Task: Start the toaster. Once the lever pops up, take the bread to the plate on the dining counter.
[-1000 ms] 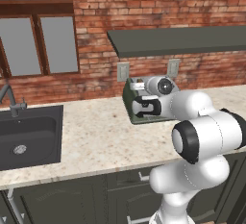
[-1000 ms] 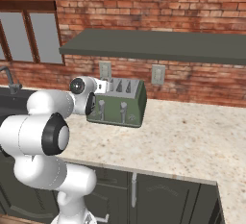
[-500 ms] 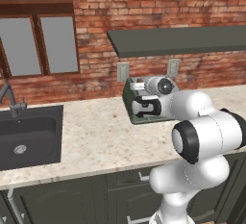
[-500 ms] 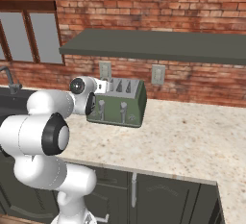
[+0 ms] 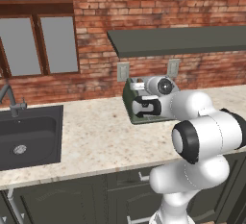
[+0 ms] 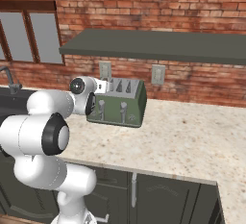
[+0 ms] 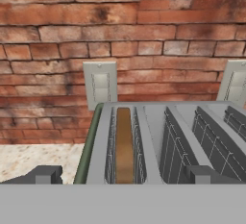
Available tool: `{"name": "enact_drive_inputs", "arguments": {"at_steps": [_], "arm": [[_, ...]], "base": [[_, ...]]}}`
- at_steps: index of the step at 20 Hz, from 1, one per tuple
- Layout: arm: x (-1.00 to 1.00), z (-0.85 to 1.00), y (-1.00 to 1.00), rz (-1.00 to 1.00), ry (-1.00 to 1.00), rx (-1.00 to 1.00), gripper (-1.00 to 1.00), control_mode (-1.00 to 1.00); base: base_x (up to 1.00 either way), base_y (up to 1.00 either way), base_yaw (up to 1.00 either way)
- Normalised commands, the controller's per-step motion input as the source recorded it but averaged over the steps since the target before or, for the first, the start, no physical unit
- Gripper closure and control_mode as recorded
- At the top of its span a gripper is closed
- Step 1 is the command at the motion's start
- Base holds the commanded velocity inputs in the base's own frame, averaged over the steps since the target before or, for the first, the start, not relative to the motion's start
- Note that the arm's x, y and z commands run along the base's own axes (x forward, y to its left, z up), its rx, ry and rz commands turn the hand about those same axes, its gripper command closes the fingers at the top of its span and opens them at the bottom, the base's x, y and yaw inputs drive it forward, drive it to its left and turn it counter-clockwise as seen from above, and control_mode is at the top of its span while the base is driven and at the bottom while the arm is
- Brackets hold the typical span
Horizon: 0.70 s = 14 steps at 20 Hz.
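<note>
Nothing has changed over the last second: arm, toaster and base views are the same in all three samples. The robot is parked, not moving.

The gripper [image 7: 124, 174] hangs just above the near end of the toaster [image 6: 117, 103], looking along its top toward the brick wall. The jaws are wide open and hold nothing; the two finger tips [image 7: 46, 174] sit either side of the left-hand slots.

The bread [image 7: 124, 143] is down in the leftmost slot, a brown strip between the wire guides, top edge roughly level with the slot mouth. The other slots look empty.

The toaster stands on the speckled stone table [image 6: 192, 136] against the wall, under the dark shelf [image 6: 158, 45], with two wall outlets [image 7: 100, 84] behind it. In the right base view both silver levers [image 6: 102, 105] on the toaster front are visible; whether either is pressed down is too small to tell. The sink [image 5: 26, 136] is well off to the left.

Read: no motion means either waiting for the pop-up or not yet committed to the lever. The hand is over the slots, not at the front, so it is better placed for lifting the bread than for pushing a lever. The plate and dining counter are not reached yet; the carry is all still ahead.
</note>
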Motion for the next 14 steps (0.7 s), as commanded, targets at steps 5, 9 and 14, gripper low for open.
{"name": "enact_drive_inputs", "arguments": {"at_steps": [5,9,14], "arm": [[0.0,0.0,0.0,0.0,0.0,0.0,-1.0,-1.0],[0.0,0.0,0.0,0.0,0.0,0.0,-1.0,-1.0],[0.0,0.0,0.0,0.0,0.0,0.0,-1.0,-1.0]], "base": [[0.0,0.0,0.0],[0.0,0.0,0.0],[0.0,0.0,0.0]]}}
